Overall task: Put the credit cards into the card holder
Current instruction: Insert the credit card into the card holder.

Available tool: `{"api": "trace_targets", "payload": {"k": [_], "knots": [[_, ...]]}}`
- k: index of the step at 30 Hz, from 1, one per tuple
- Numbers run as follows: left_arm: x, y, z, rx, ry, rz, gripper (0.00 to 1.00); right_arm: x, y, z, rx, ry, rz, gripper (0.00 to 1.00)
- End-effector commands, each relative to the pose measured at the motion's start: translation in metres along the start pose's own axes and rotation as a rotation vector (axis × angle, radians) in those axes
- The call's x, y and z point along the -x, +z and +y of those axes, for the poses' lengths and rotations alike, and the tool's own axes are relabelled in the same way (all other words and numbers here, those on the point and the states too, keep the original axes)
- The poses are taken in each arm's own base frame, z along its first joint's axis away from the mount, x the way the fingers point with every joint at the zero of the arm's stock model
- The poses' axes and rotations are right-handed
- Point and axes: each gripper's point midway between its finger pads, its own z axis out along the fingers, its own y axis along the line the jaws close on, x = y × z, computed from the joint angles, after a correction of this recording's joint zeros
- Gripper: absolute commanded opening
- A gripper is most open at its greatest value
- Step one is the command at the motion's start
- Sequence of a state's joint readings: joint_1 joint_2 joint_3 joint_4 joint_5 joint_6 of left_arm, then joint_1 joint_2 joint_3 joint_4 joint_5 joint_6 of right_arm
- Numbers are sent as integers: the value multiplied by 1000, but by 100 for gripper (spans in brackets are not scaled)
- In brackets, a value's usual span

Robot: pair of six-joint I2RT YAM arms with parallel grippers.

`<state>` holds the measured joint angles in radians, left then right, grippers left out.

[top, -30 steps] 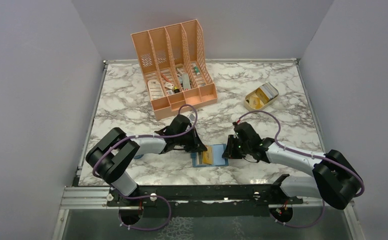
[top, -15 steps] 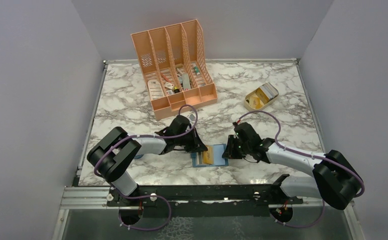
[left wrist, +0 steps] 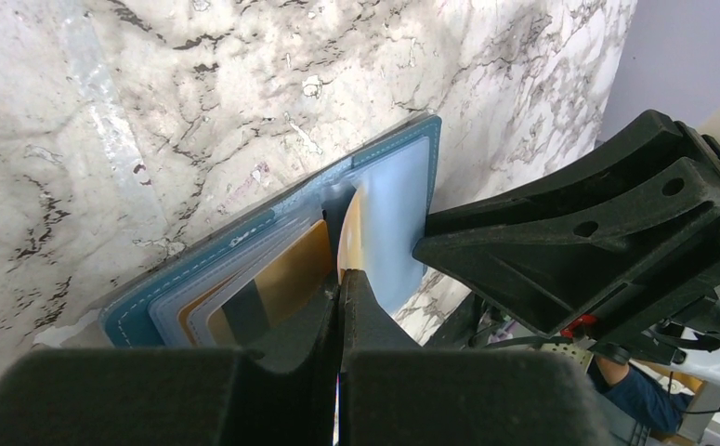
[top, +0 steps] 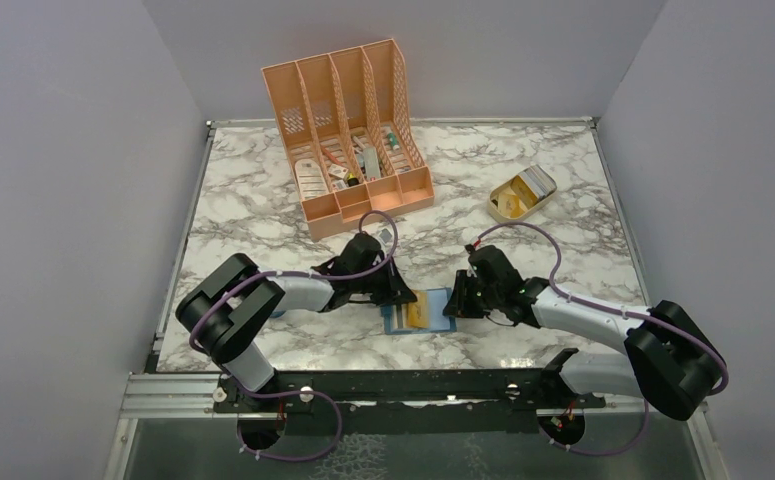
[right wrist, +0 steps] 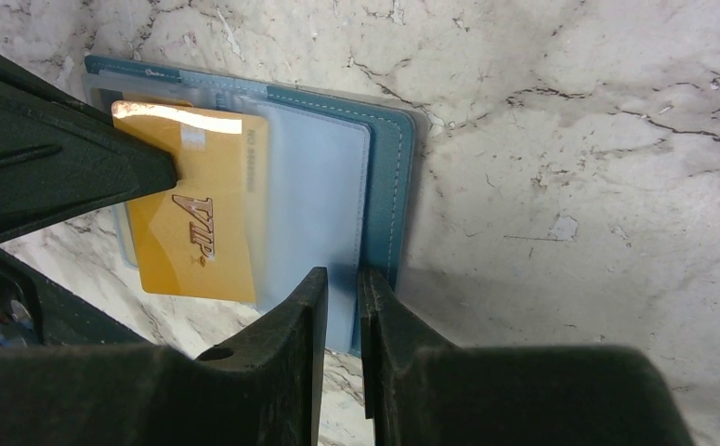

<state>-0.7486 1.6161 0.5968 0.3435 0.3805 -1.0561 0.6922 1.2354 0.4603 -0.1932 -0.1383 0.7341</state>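
Note:
The teal card holder (top: 393, 322) lies open near the table's front edge. In the right wrist view its pale blue inside (right wrist: 314, 200) faces up. My left gripper (top: 403, 297) is shut on a gold card (right wrist: 202, 223). It holds the card over the holder's open sleeves, seen edge-on in the left wrist view (left wrist: 348, 232). A second gold card with a dark stripe (left wrist: 277, 283) sits in the holder's left pocket. My right gripper (right wrist: 339, 274) has its jaws almost together. Its tips rest on the holder's right edge (right wrist: 395, 186).
A peach desk organizer (top: 348, 130) with small items stands at the back centre. A tan oval tray (top: 521, 193) holding cards sits at the back right. A blue-white disc (top: 275, 312) peeks out under the left arm. The two grippers are close together over the holder.
My left gripper has nudged the gold card slightly to the right, further over the holder. The right gripper has stayed in place.

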Motion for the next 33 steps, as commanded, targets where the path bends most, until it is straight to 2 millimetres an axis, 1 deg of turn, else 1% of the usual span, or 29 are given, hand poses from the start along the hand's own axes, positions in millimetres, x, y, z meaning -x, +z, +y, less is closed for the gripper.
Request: {"api": "trace_targets", "payload": {"k": [1, 6, 9, 12, 14, 16, 18, 21, 33], "knots": [[-2, 3, 17, 52, 21, -26, 0, -11, 3, -2, 10, 15, 30, 19], [-6, 3, 22, 65, 21, -26, 0, -5, 1, 4, 21, 12, 19, 19], [-8, 3, 21, 64, 24, -20, 11, -2, 0, 6, 24, 9, 12, 19], [-7, 0, 18, 66, 38, -20, 26, -2, -1, 6, 22, 6, 13, 19], [-3, -4, 20, 103, 56, -33, 34, -2, -1, 6, 22, 6, 13, 19], [2, -7, 21, 148, 85, -44, 39, -1, -1, 6, 25, 7, 10, 19], [4, -10, 22, 170, 103, -49, 42, -2, -1, 6, 26, 7, 10, 19], [3, -10, 21, 178, 103, -50, 43, -1, -1, 7, 30, 4, 8, 19], [-11, -9, 26, 248, 110, -36, 44, 1, -1, 8, 35, 2, 5, 19]]}}
